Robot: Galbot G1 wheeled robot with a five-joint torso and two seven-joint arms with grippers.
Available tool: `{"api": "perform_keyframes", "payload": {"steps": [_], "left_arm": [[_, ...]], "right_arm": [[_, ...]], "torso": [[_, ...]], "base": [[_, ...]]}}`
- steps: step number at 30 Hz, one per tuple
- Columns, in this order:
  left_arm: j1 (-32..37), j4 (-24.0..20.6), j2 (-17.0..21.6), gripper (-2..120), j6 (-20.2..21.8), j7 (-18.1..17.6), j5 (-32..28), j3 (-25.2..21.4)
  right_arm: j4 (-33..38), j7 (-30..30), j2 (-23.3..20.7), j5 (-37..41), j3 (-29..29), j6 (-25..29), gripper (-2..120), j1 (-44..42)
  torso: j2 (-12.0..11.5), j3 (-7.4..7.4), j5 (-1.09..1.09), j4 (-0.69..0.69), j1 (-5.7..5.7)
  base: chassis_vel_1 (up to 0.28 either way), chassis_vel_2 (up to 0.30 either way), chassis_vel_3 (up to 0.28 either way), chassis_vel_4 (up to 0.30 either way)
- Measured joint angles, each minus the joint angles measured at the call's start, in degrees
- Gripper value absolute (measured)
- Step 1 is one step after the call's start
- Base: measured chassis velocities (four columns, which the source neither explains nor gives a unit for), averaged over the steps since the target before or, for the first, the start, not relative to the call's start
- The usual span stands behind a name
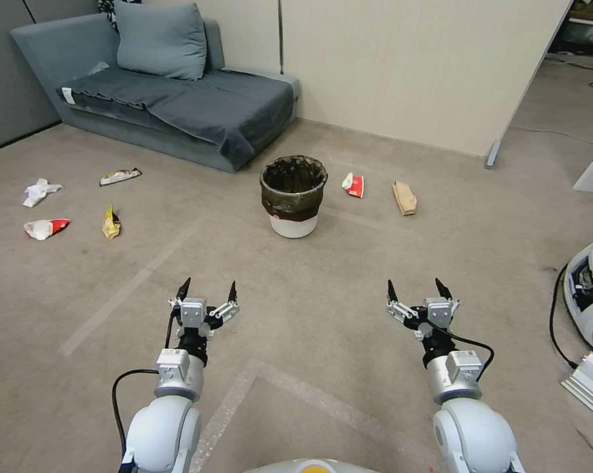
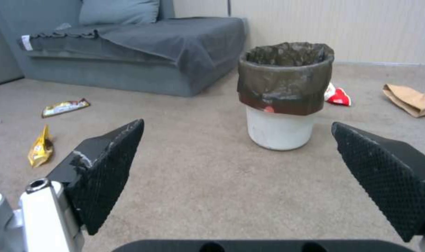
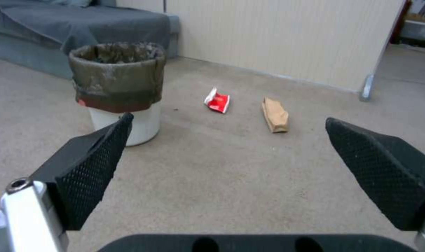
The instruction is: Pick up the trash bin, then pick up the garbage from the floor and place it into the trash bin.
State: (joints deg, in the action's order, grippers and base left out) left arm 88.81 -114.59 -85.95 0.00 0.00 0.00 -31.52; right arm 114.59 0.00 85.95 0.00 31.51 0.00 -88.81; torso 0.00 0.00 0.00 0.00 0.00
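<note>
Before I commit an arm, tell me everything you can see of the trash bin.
The trash bin is a small round white tub, plastic by its look, with a dark brown-black bag liner folded over the rim and covering its upper half. It stands upright on the carpet floor, open-topped, just in front of the grey sofa's corner. A red-and-white wrapper lies close beside it, apart. Nothing touches it; the left hand and right hand are both open, short of it.
</note>
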Motion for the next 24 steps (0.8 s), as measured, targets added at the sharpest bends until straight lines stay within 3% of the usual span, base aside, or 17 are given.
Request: {"api": "perform_keyframes", "payload": {"steps": [7, 11, 14, 15, 18, 19, 22, 24], "left_arm": [[0.1, 0.0, 0.1, 100, 0.3, -0.1, 0.0, 0.0], [0.7, -2.1, 1.0, 100, 3.5, -1.0, -1.4, -0.5], [2.1, -5.7, 2.8, 100, 9.5, -2.7, -3.8, -1.3], [2.1, -5.7, 2.8, 100, 9.5, -2.7, -3.8, -1.3], [3.8, -10.6, 5.1, 100, 17.6, -5.2, -7.1, -2.5], [3.8, -10.6, 5.1, 100, 17.6, -5.2, -7.1, -2.5], [5.2, -14.3, 6.9, 100, 23.9, -7.0, -9.6, -3.4], [5.3, -14.5, 7.0, 100, 24.2, -7.1, -9.8, -3.5]], "right_arm": [[0.5, 0.3, 0.2, 0.0, 0.1, -0.3, 100, -0.4], [5.7, 3.7, 2.2, -0.9, 1.3, -4.2, 100, -3.7], [10.6, 7.1, 4.1, -1.6, 2.5, -7.8, 100, -6.8], [10.6, 7.1, 4.1, -1.6, 2.5, -7.8, 100, -6.8], [10.4, 7.6, 4.0, -0.9, 2.6, -7.3, 100, -6.8], [10.4, 7.6, 4.0, -0.9, 2.6, -7.3, 100, -6.8], [10.1, 7.6, 4.0, -0.9, 2.5, -6.7, 100, -6.8], [10.1, 7.6, 4.0, -0.9, 2.5, -6.6, 100, -6.8]], "torso": [[0.0, 0.0, 0.0, 0.0, 0.0], [0.0, 0.0, 0.0, 0.01, 0.0], [0.0, 0.0, -0.02, -0.03, 0.0], [0.0, 0.0, -0.02, -0.03, 0.0], [0.0, 0.0, 0.0, 0.01, 0.0], [0.0, 0.0, 0.0, 0.01, 0.0], [0.0, 0.0, -0.01, 0.0, 0.0], [0.0, 0.0, -0.01, 0.0, 0.0]], "base": [[0.0, 0.0, 0.0, 0.0], [0.0, 0.0, 0.0, 0.0], [0.0, 0.0, 0.0, 0.0], [0.0, 0.0, 0.0, 0.0], [0.0, 0.0, 0.0, 0.0], [0.0, 0.0, 0.0, 0.0], [0.0, 0.0, 0.0, 0.0], [0.0, 0.0, 0.0, 0.0]]}}
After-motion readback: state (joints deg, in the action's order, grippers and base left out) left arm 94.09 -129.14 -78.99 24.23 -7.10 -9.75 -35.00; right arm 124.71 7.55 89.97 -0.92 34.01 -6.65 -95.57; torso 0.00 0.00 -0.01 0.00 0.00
